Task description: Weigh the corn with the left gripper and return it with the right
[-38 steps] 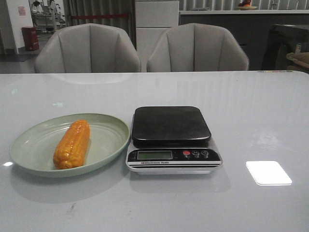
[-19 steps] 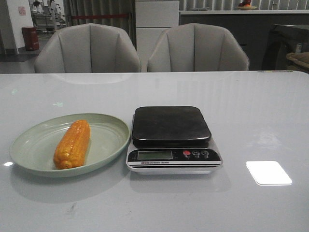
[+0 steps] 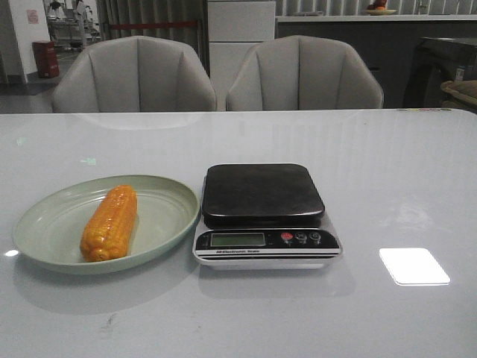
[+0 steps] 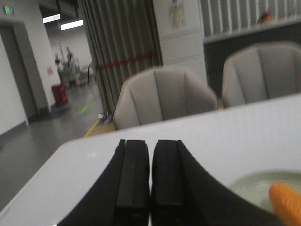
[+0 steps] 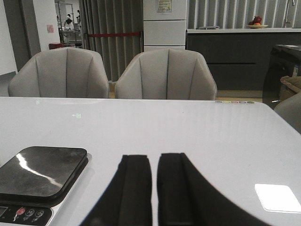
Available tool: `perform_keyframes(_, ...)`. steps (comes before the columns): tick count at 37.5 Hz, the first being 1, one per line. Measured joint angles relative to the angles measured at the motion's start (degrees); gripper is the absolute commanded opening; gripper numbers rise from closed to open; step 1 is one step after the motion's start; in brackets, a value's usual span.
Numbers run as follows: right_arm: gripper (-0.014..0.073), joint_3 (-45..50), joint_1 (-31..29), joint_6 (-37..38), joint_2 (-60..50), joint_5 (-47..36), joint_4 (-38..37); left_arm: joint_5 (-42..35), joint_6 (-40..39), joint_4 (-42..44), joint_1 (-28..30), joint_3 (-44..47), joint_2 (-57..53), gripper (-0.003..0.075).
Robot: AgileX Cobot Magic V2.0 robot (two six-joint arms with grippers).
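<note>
The corn (image 3: 110, 222), an orange-yellow cob, lies lengthwise in the pale green plate (image 3: 45, 216) at the table's left. Neither gripper shows in the front view. In the left wrist view, my left gripper (image 4: 150, 143) is slightly open and empty, with only a thin slit between its black fingers. It hangs over the white table, with one end of the corn (image 4: 287, 202) and the plate's rim (image 4: 249, 181) off to one side. In the right wrist view, my right gripper (image 5: 154, 157) is part open and empty above bare table, beside the scale (image 5: 42, 172).
A kitchen scale (image 3: 262, 192) with a black platform, a display and buttons stands right of the plate, almost touching it. Two grey chairs (image 3: 134, 74) stand behind the far table edge. A bright light patch (image 3: 414, 266) lies on the table's right.
</note>
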Motion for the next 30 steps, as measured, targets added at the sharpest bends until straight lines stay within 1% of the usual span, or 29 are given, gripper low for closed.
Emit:
perform_keyframes(2,0.0213,0.0,0.0,0.0,0.0,0.0,0.0,0.0,0.0,-1.9,0.0,-1.1,0.2,0.0115)
perform_keyframes(5,0.0213,0.0,0.0,0.0,0.0,0.0,0.0,3.1,0.0,-3.3,0.0,-5.4,2.4,0.0115)
perform_keyframes(12,0.0213,0.0,0.0,0.0,0.0,0.0,0.0,15.9,0.0,-6.6,0.0,-19.6,12.0,0.0115)
perform_keyframes(17,0.0213,0.0,0.0,0.0,0.0,0.0,0.0,26.9,0.0,-11.3,0.0,-26.6,19.2,0.0115)
perform_keyframes(19,0.0213,0.0,0.0,0.0,0.0,0.0,0.0,30.0,0.0,-12.2,0.0,-27.8,21.8,0.0115)
perform_keyframes(22,0.0213,0.0,0.0,0.0,0.0,0.0,0.0,32.5,0.0,-12.7,0.0,-28.2,24.9,0.0115)
perform_keyframes(27,0.0213,0.0,0.0,0.0,0.0,0.0,0.0,34.1,0.0,-12.9,0.0,-28.2,30.1,0.0115)
perform_keyframes(30,0.0213,0.0,0.0,0.0,0.0,0.0,0.0,36.4,0.0,-13.0,0.0,-28.2,32.4,0.0115)
